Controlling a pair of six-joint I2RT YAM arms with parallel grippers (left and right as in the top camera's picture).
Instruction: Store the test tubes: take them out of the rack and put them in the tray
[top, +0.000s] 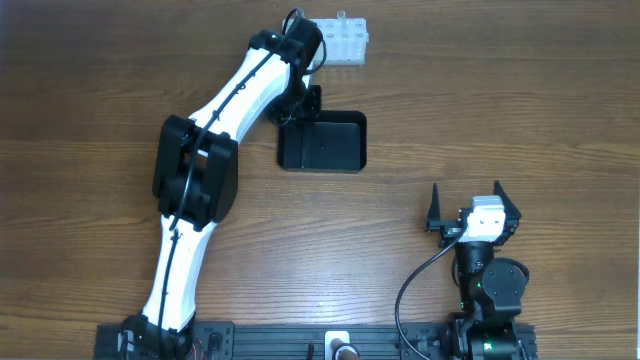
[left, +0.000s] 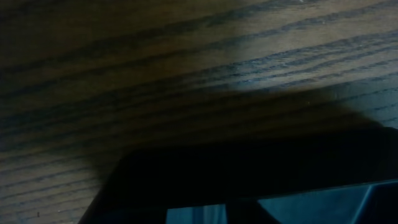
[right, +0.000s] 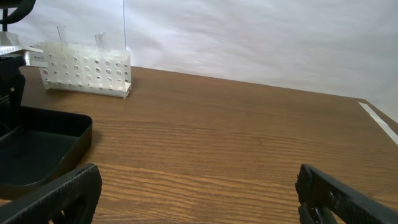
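- Rack (top: 340, 42) holding test tubes (right: 99, 39) sits top centre, with the black tray (top: 340, 150) just below.
- My left gripper (top: 300, 108) is at the tray's upper-left corner; I cannot tell its grip.
- My right gripper (top: 467, 195), at lower right, is spread wide.

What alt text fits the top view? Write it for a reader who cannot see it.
From above, the left gripper is at the upper-left corner of a black tray on a wooden table, with a white test tube rack just beyond it. The right gripper sits open near its base at the lower right.
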